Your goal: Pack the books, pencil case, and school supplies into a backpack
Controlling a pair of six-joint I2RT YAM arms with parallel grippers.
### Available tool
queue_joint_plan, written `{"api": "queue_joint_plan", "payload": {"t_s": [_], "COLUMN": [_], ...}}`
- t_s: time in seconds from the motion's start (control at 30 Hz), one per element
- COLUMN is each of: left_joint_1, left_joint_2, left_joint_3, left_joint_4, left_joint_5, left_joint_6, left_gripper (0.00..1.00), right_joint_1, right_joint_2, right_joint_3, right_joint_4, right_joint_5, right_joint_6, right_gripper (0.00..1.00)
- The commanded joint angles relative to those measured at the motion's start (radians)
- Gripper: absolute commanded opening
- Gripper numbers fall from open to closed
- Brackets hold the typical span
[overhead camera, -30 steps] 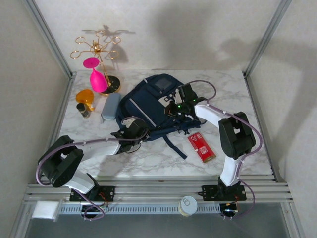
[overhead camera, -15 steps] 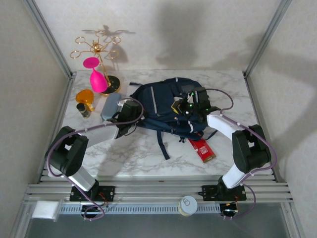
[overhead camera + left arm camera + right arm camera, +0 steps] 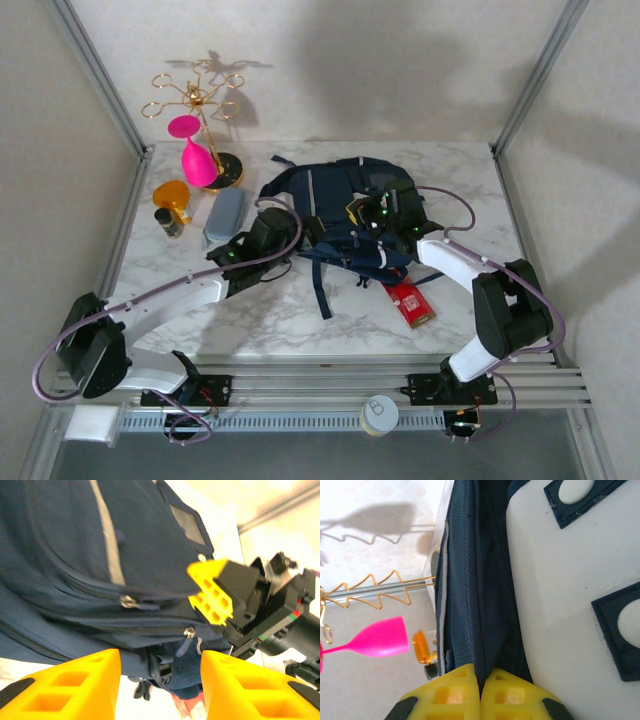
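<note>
Navy backpack point(image 3: 330, 195) lies flat, long axis left to right.

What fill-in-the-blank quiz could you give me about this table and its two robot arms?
The right gripper is shut on the ___.
The left gripper is ___, not shut.
The pencil case lies on the ___ side of the backpack.
The glass beside the gold rack is ___.
Missing words: backpack; open; left; pink.
</note>
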Motion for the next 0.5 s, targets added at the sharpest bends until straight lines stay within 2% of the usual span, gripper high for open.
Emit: {"api": "queue_joint_plan", "payload": {"t_s": [0.0, 0.2, 0.3, 0.47], "left_joint_1": [-0.061, -0.132, -0.133, -0.133], "left_joint_2": [0.088, 0.26, 0.325, 0.376], "left_joint_3": [0.073, 0.245, 0.295, 0.313], "left_joint_4": [-0.053, -0.094, -0.145, -0.126], "left_joint_5": [0.024, 0.034, 0.007, -0.011], "left_joint_6": [0.031, 0.131, 0.144, 0.143], "left_gripper": [0.45, 0.45, 0.43, 0.42], "right_joint_1": [0.003, 0.005, 0.004, 0.003], "right_joint_2": [-0.077, -0.088, -0.087, -0.076], "right_joint_3": [0.06, 0.085, 0.087, 0.082], "right_joint_4": [0.208, 0.174, 0.172, 0.188], "right_joint_5": [-0.029, -0.034, -0.039, -0.05], "right_joint_6": [0.089, 0.101, 0.105, 0.122], "right_gripper": [0.0, 0.0, 0.0, 0.0]}}
